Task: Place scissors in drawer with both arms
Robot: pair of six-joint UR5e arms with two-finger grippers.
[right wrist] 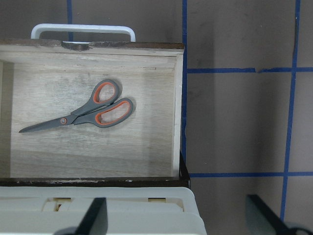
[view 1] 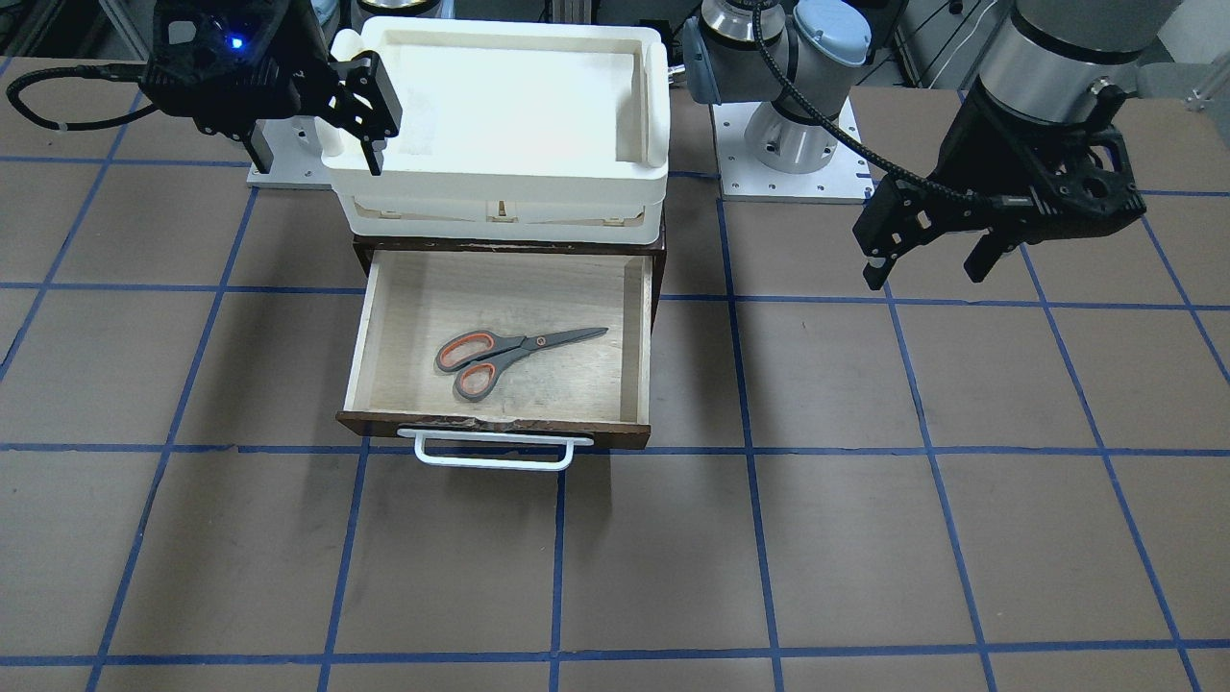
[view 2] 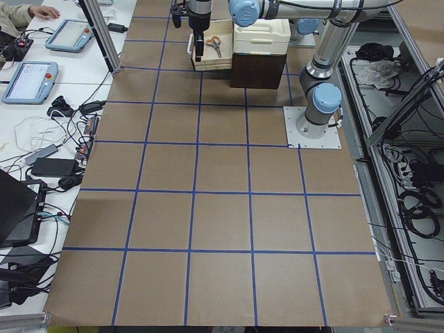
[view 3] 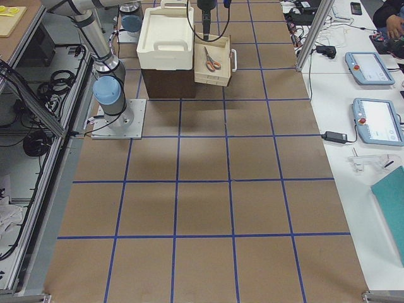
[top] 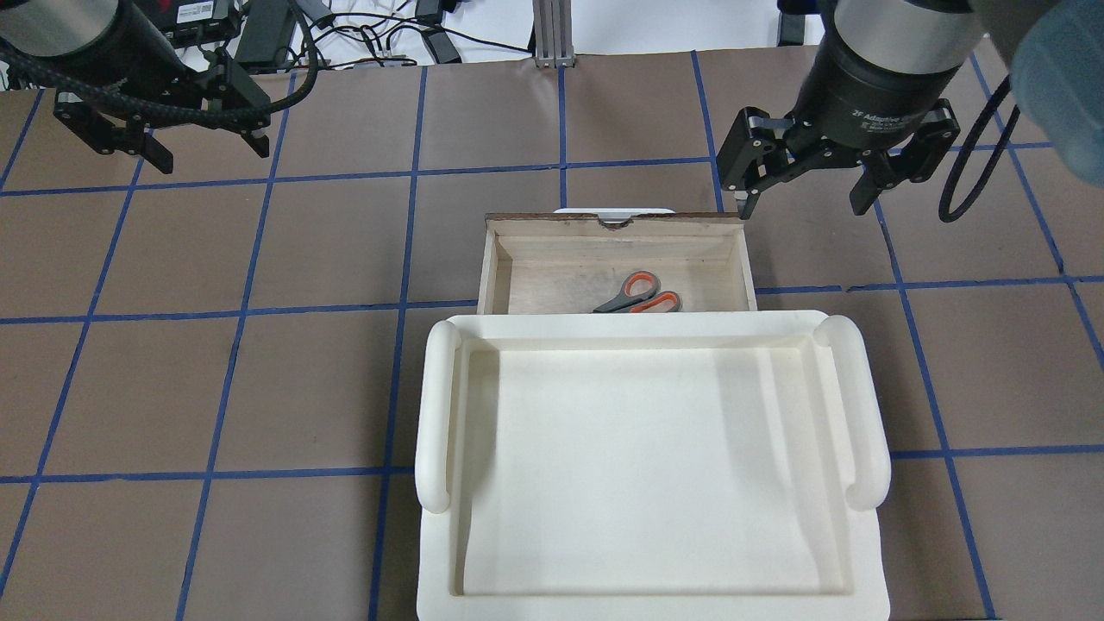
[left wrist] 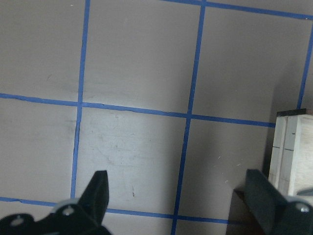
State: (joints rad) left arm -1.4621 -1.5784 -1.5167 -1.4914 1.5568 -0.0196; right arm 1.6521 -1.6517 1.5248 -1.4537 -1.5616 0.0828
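Observation:
The scissors (view 1: 524,344) lie flat inside the open drawer (view 1: 500,428), with grey handles, orange-lined loops and blades closed. They also show in the overhead view (top: 623,300) and the right wrist view (right wrist: 73,118). The drawer's white bar handle (view 1: 495,452) faces away from the robot. My right gripper (top: 804,203) is open and empty, raised beside the drawer's front corner; its wrist view looks down into the drawer (right wrist: 178,112). My left gripper (top: 210,153) is open and empty, hovering over bare table far to the drawer's other side, as in the front view (view 1: 927,269).
A white plastic bin (top: 435,405) sits on top of the dark cabinet behind the drawer and hides the drawer's rear part from overhead. The arm bases (view 1: 793,144) stand on either side of the cabinet. The brown table carries a blue tape grid (view 1: 557,557).

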